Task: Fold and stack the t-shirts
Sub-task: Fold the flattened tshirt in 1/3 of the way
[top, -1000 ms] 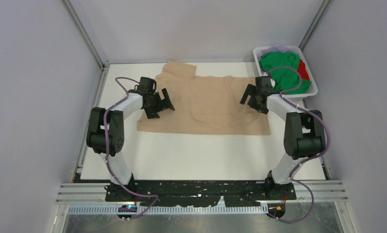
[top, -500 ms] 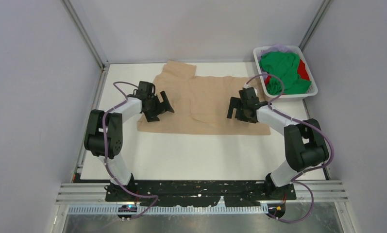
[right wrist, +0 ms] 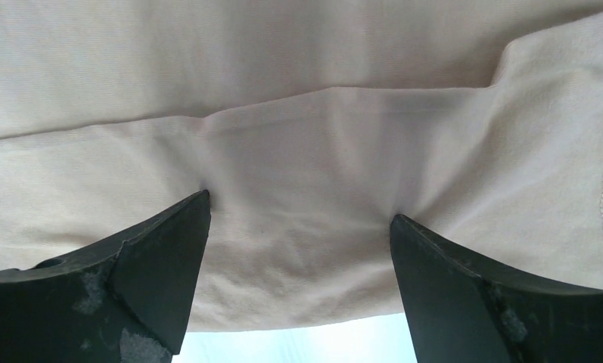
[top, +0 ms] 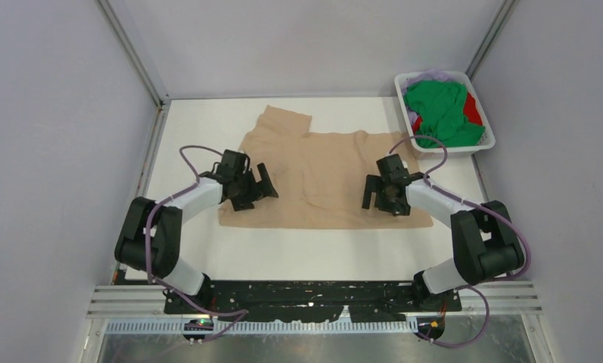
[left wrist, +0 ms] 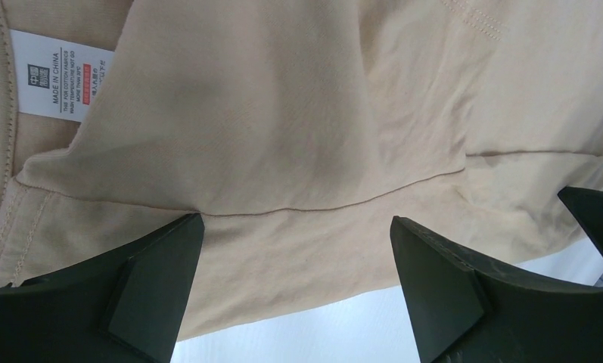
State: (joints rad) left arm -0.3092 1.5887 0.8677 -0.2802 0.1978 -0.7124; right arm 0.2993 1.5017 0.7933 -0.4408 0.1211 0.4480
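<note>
Beige t-shirt (top: 324, 174) lies spread under both pairs of wide-open jaws, left gripper (top: 254, 187) and right gripper (top: 379, 195) low over its near hem, nothing gripped. Closing now may pinch only one layer, or catch unevenly, so the fold drags crooked across the tabletop (top: 321, 253). Green t-shirt (top: 442, 106) sits well apart in the basket (top: 489, 136)

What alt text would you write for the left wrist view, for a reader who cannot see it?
The left gripper, its two dark fingers spread open, is poised over the edge of a creased beige t-shirt, which fills most of the view. A white care label shows at the upper left, and a strip of white table shows below the shirt's edge.
</note>
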